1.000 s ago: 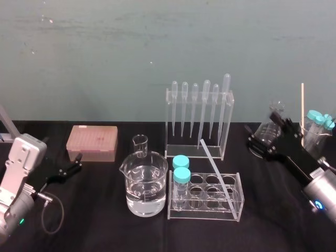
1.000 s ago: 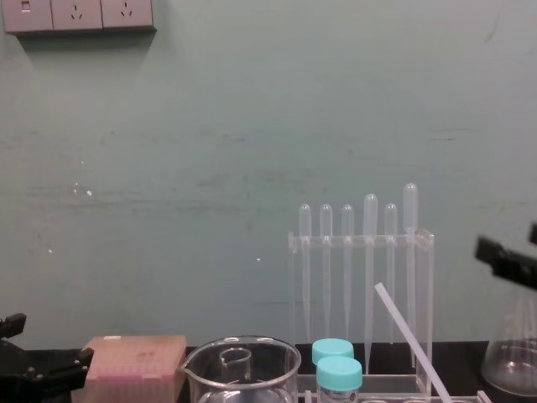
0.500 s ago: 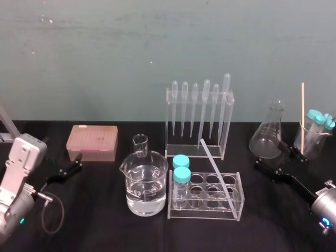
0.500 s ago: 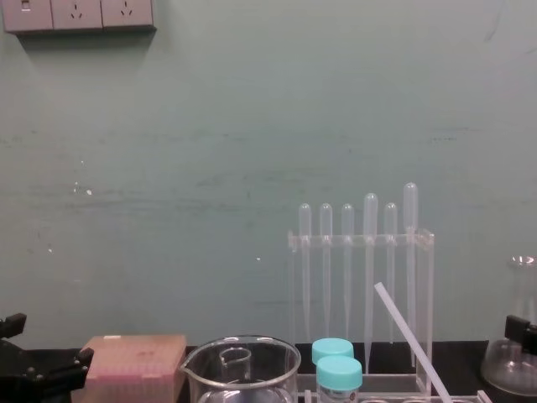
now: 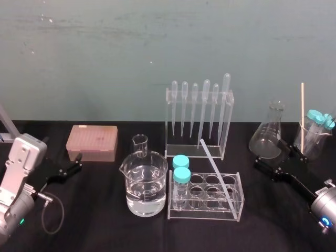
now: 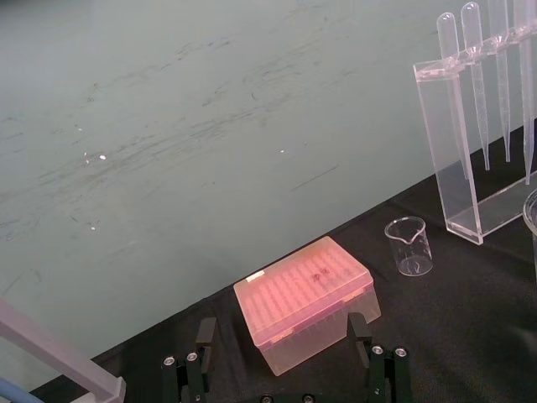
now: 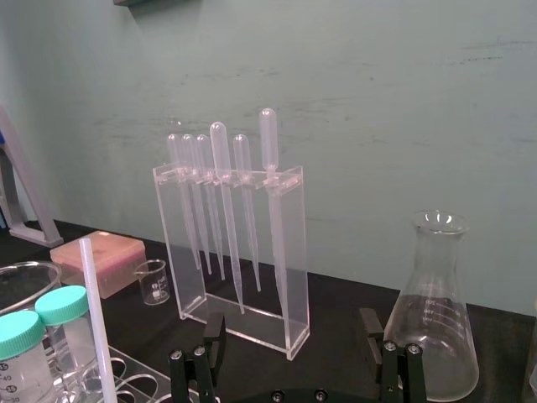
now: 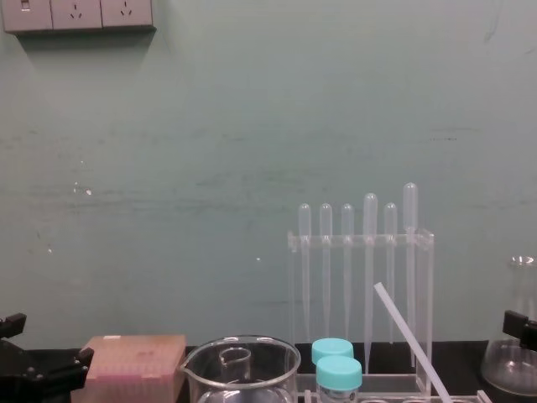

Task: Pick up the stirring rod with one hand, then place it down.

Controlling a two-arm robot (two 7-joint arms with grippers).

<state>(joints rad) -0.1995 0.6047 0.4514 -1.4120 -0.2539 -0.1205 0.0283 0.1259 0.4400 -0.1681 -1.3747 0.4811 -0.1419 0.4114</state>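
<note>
We see a black table [image 5: 105, 231] set against a green wall. Near the back edge, about the middle, stands a clear pipette rack [image 5: 229, 121] with a row of pipettes hanging in it. In front of it sits a clear tube rack [image 5: 205, 215] holding two blue-capped tubes [image 5: 181, 175] at its left end. A large beaker [image 5: 146, 184] of clear liquid stands just beside the tube rack on the left, with a small beaker [image 5: 140, 145] behind it. A pink box [image 5: 92, 142] sits toward the back left and a flask [image 5: 266, 137] toward the back right. At the right edge there is a glass [image 5: 312, 137] with more capped tubes and a wooden stick [image 5: 302, 115].

The stirring rod [image 5: 217, 174] leans in the tube rack. Its lower end is in a hole near the rack's front right corner and its upper end tilts back toward the pipette rack. We cannot tell whether it touches that rack.

The right gripper [image 7: 290, 321] sits low near the table's right edge, just in front of the flask, well apart from the rod, its jaws spread and empty. The left gripper [image 6: 281, 329] rests near the left edge, facing the pink box, its jaws likewise apart and holding nothing.
</note>
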